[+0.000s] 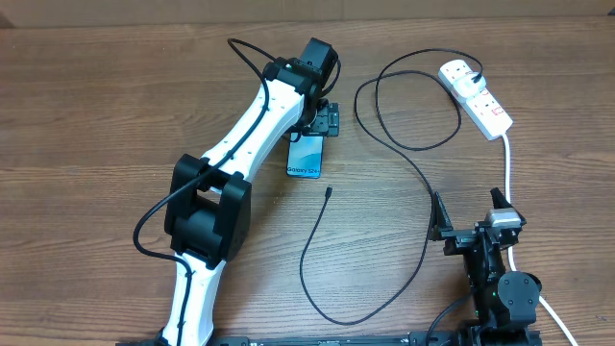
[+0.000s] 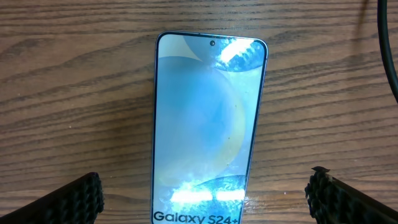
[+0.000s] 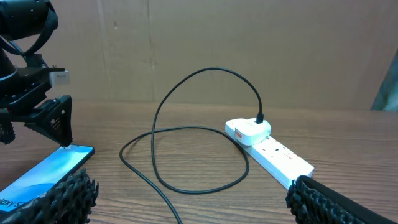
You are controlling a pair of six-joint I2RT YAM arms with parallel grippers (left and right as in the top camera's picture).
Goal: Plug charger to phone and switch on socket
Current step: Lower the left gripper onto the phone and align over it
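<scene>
Overhead, the left gripper (image 1: 325,123) hangs wide open over the far end of the Galaxy S24+ phone (image 1: 306,157), the right gripper (image 1: 465,200) gapes empty, and the charger (image 1: 304,258), plugged into the socket (image 1: 478,96), lies with its tip near the phone.

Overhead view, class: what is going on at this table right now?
Two robot arms are set up to charge a phone. The left gripper hangs open over the phone's top end, gripping nothing. The phone lies screen-up on the table. The charger has its white plug in the power strip, but its small tip lies loose just beyond the phone's bottom edge, not plugged in. The right gripper sits open near the table's edge, holding nothing.
</scene>
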